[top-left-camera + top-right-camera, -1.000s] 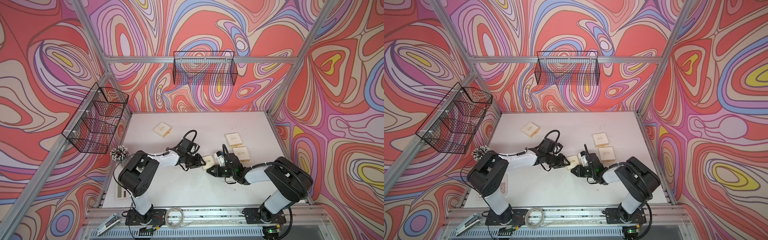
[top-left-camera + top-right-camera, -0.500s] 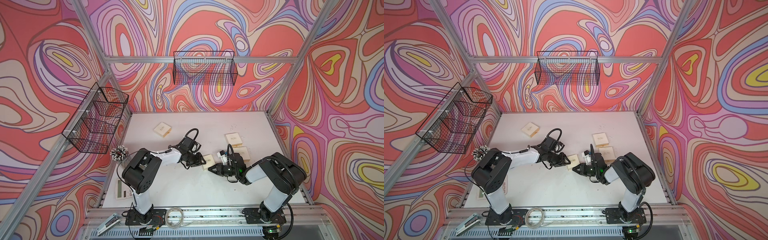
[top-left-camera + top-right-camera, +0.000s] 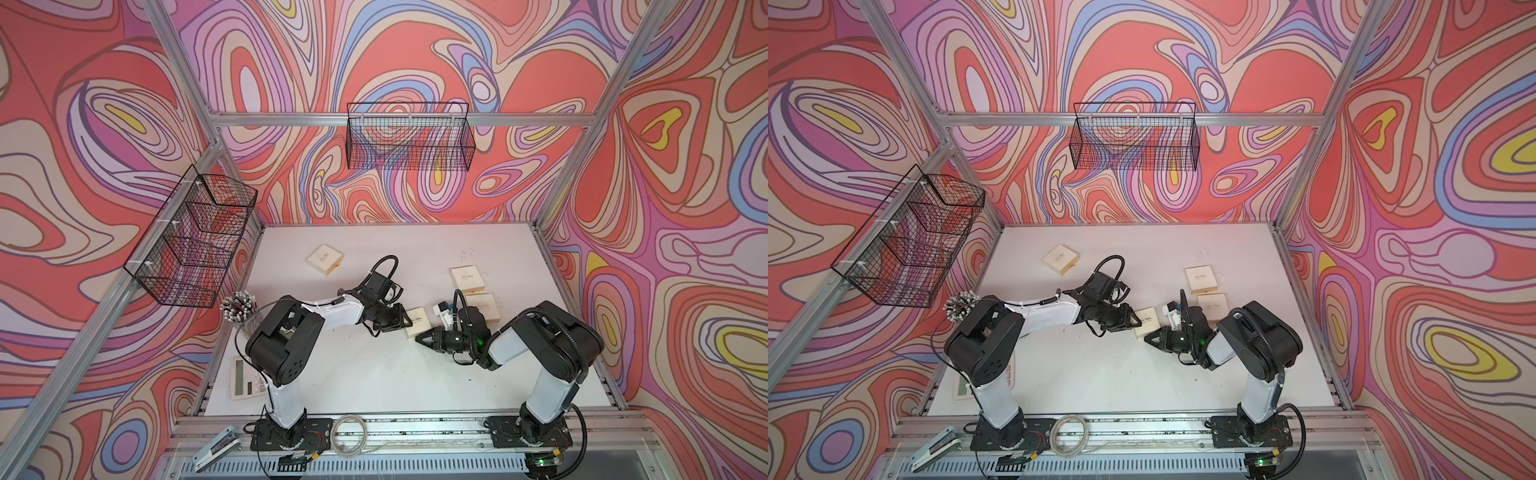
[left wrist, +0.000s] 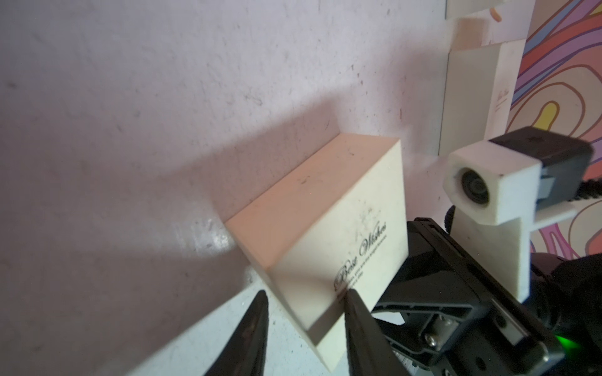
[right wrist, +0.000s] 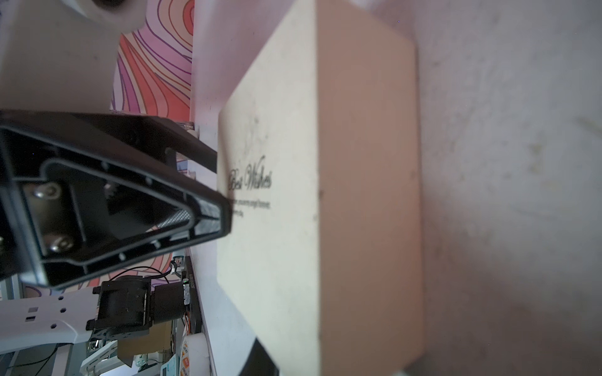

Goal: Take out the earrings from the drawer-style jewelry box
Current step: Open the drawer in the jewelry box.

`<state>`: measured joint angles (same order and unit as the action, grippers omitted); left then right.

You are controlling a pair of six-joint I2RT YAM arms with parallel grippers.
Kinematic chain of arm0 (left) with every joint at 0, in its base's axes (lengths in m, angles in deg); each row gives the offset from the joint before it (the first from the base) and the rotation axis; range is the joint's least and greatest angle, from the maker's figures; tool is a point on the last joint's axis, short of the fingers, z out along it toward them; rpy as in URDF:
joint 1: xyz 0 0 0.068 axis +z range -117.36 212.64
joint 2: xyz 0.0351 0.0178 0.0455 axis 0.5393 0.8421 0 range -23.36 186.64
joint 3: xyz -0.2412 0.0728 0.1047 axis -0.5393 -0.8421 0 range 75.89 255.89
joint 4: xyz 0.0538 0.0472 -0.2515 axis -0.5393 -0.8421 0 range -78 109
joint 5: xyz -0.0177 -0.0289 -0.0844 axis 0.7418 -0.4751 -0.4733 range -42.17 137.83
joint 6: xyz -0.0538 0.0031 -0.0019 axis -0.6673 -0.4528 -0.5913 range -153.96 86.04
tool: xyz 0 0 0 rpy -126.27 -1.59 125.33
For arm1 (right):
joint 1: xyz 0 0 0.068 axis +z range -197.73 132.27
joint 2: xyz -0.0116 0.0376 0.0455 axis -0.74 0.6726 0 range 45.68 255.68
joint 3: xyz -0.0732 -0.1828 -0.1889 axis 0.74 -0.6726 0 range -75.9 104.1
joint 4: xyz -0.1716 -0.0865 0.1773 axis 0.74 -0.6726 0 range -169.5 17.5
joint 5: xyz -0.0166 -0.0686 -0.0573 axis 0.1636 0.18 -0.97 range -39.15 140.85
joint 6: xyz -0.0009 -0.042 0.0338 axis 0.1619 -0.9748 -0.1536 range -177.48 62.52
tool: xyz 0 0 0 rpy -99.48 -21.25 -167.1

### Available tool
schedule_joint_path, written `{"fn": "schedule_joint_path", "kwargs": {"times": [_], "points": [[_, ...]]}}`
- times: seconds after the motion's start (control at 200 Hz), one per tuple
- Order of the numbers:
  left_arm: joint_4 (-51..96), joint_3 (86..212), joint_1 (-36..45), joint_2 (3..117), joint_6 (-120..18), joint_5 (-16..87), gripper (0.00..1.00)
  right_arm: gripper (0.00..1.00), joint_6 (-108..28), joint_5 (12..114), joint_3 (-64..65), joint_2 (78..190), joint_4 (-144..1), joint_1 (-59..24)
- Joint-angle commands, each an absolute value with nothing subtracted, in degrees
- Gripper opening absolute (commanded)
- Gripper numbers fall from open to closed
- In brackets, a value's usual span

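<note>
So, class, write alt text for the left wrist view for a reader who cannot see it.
A cream box printed "Best Wishes" lies closed on a white table, with the open left gripper straddling its near edge. The right arm's camera faces it.

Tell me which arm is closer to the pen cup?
Left. The left arm bends right beside the pen cup; the right arm stands far across from it.

Both top views are bright, evenly lit and sharp, with frame posts bowing at the edges. In the left wrist view the cream box [image 4: 329, 234] casts a broad soft shadow beyond the left gripper [image 4: 306, 312]; the right wrist view is dim, close and blurred.
</note>
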<state>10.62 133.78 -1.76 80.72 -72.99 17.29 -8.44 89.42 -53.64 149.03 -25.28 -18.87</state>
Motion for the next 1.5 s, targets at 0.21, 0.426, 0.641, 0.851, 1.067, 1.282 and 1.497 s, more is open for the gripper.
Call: {"fn": "schedule_joint_path", "kwargs": {"times": [0.21,0.426,0.641,0.851,1.067,1.282,1.497], "points": [[6.3,133.0,-1.2,83.5,-71.7,23.7,0.37,0.01,-4.7,87.9,-55.2,149.0,-24.3,-19.7],[8.2,131.8,-1.2,83.6,-73.2,24.4,0.37,0.0,-4.3,87.8,-56.9,147.6,-23.8,-19.6],[8.8,131.4,-1.1,84.1,-74.1,25.0,0.37,0.0,-3.7,87.5,-58.6,146.9,-22.8,-19.6],[9.4,131.4,-1.1,84.5,-74.8,25.1,0.37,0.0,-3.6,86.2,-60.4,144.6,-23.0,-18.9],[9.8,131.1,-1.1,84.8,-75.0,25.5,0.37,0.0,-3.6,84.0,-61.8,143.2,-23.9,-17.1],[10.1,131.2,-1.1,85.0,-75.1,25.3,0.36,0.0,-3.1,82.3,-64.3,141.8,-23.3,-16.4],[10.1,131.1,-1.1,84.3,-75.2,25.2,0.37,0.0,-2.7,81.1,-66.6,140.2,-23.2,-15.9]]}}
